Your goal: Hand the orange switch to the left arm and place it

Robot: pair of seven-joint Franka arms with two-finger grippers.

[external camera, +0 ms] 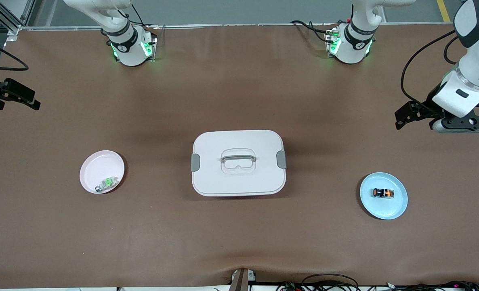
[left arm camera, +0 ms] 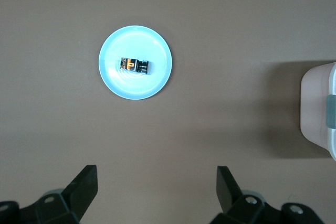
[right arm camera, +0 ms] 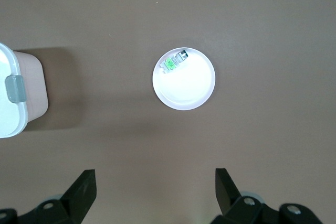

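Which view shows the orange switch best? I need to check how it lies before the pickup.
The left wrist view: the orange switch lies on its side in the middle of the light blue plate, seen from straight above. The front view shows it smaller, on the same plate. The right wrist view does not show it.

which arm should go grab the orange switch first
Left. The switch lies on the blue plate at the left arm's end of the table, and the open left hand hangs above that end. The right hand is over the pink plate's end.
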